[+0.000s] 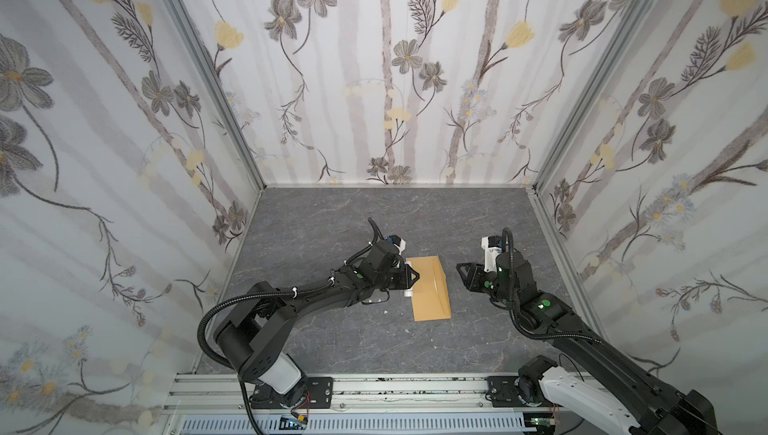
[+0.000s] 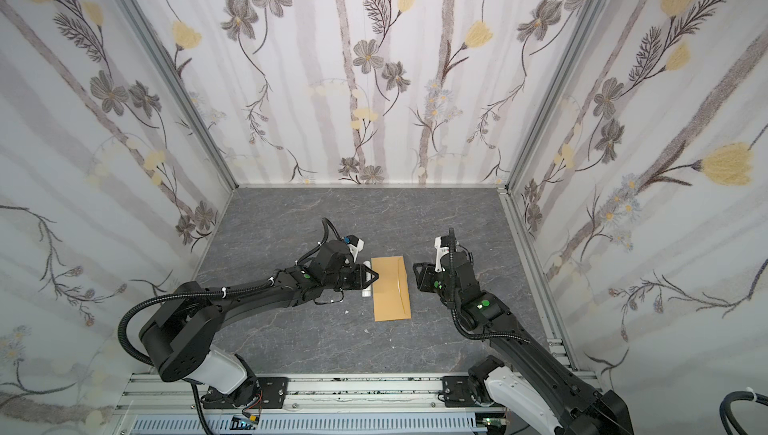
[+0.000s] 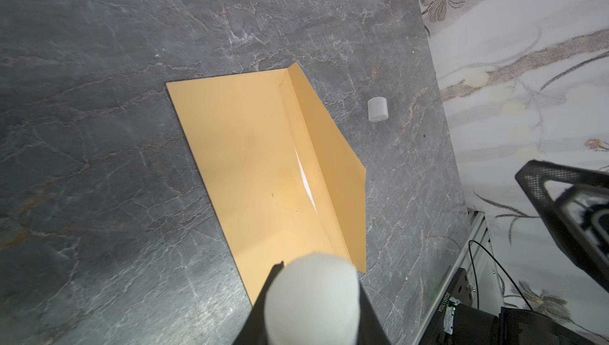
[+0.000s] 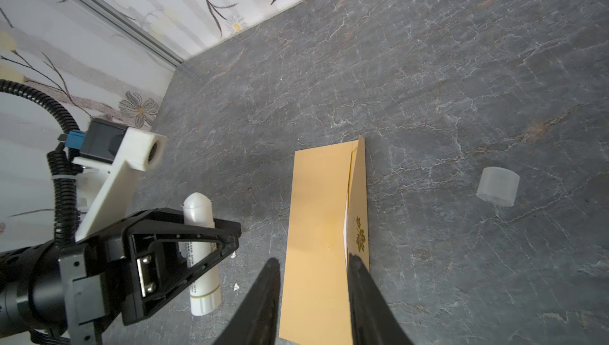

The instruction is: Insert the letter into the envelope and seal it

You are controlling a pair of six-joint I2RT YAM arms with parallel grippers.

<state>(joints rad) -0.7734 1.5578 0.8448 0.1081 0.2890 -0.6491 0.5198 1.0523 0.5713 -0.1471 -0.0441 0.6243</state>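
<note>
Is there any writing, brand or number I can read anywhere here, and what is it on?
Nothing can be read for sure.
white tube: small print along its side, too small to read.
sticker on a dark robot part: characters too blurred to quote.
envelope: gold flower print only, no words.

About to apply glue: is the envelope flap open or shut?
Open. The flap of the envelope stands up off the body along its crease, and a white sliver of the letter shows in the mouth.

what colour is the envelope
The envelope is plain kraft brown, a yellowish tan. It shows best in the left wrist view.
</note>
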